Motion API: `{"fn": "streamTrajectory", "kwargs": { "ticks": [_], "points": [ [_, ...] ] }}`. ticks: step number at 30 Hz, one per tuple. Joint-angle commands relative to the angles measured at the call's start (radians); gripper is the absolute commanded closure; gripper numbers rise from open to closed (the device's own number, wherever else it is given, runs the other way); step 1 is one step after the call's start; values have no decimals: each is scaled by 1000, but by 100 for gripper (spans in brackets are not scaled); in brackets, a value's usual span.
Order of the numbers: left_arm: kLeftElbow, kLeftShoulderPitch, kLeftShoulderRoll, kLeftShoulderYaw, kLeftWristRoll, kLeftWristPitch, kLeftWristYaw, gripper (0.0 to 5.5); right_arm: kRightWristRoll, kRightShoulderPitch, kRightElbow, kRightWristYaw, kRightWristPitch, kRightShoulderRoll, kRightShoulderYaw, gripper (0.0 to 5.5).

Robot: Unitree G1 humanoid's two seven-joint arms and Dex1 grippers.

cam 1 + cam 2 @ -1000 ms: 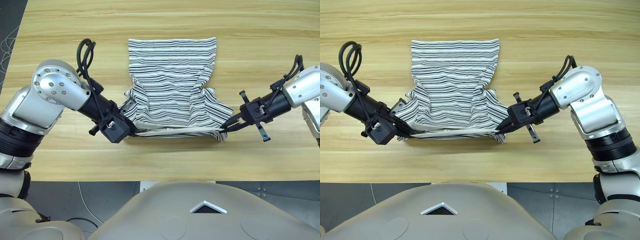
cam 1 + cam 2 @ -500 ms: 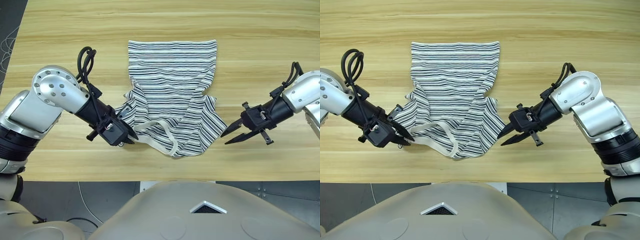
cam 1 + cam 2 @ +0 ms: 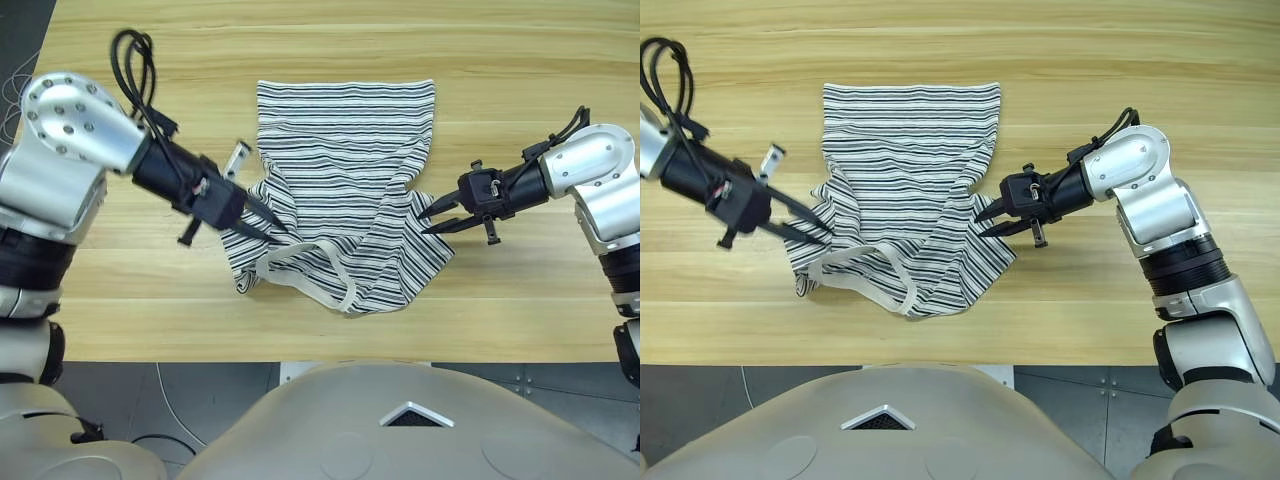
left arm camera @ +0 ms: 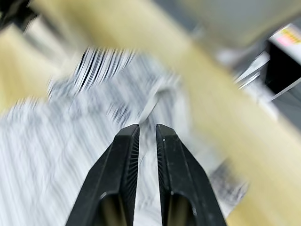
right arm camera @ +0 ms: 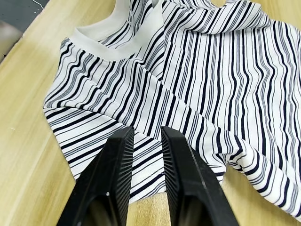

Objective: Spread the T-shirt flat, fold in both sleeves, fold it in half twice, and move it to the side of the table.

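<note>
Seen mid-frame on the wooden surface (image 3: pixel 520 60): rumpled striped T-shirt (image 3: pixel 345 150), with left pincer (image 3: pixel 275 233) and right pincer (image 3: pixel 421 224) slightly spread, empty, at its sides.

We take this for a robotics lab or test room. A plain, light wood-grain bench (image 3: pixel 520 60) stands on a dark grey floor (image 3: pixel 200 385). Thin loose cables (image 3: pixel 12 75) lie off the bench's far left corner, and a bolted metal plate (image 3: pixel 540 375) sits on the floor below its near edge.
</note>
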Motion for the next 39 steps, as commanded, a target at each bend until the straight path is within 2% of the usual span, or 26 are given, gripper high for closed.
{"fn": "streamTrajectory", "kwargs": {
  "ticks": [1,11,18,23,26,31,39],
  "points": [
    [305,-62,-83,13,121,-89,10,485,-19,6,18,-2,-10,13,-7,445],
    [803,-70,-332,33,233,-223,7,485,-62,18,108,-29,-41,63,-4,445],
    [1073,-103,-359,32,382,-274,100,485,-182,-7,342,-49,-125,105,42,445],
    [1118,-120,-367,73,390,-282,82,485,-256,-55,543,-57,-200,112,65,445],
    [1133,-130,-360,81,405,-278,81,485,-276,-69,590,-51,-228,67,59,445],
    [1155,-135,-348,107,428,-267,93,485,-234,-27,502,22,-217,-32,18,445],
    [1043,-95,-338,130,354,-269,-31,485,-193,27,398,96,-168,-62,-8,445]
  ]
}}
